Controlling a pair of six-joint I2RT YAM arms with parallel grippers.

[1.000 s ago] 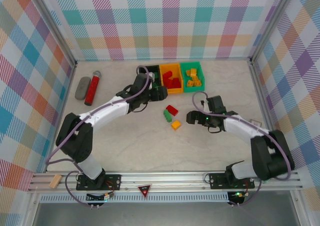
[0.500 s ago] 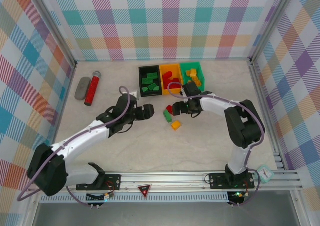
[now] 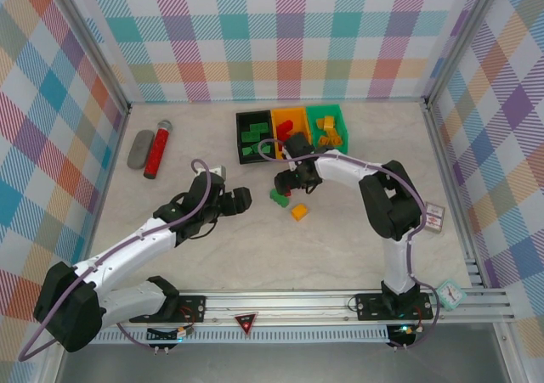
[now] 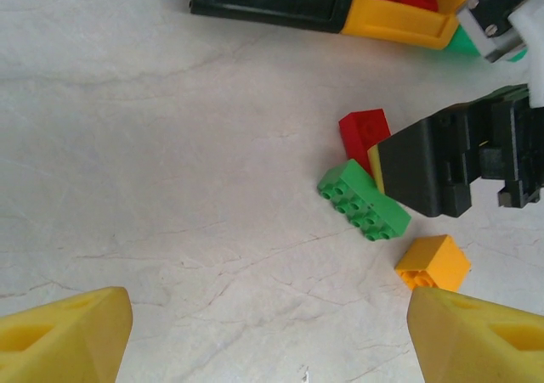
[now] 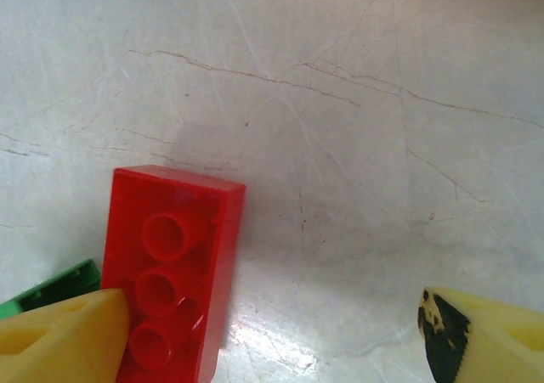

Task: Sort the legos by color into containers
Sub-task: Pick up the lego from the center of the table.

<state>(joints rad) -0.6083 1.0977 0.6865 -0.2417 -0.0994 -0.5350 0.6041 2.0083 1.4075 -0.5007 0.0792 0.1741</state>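
Note:
Three loose legos lie mid-table: a red brick, a green brick and an orange brick. My right gripper hangs open low over the red brick, which lies with its hollow underside up. One fingertip overlaps that brick's corner and the other stands far off over bare table. My left gripper is open, left of the pile, holding nothing. From its wrist I see the green brick, red brick and orange brick. The black bin, orange bin and green bin stand at the back with bricks inside.
A long red cylinder and a grey oval object lie at the back left. A small card and a clock sit at the right rail. Bare table spreads in front of the loose bricks.
My right gripper has swung in from the right to sit over the red brick. My left gripper has pulled back from the black bin toward the near left. The green brick shifted slightly left.

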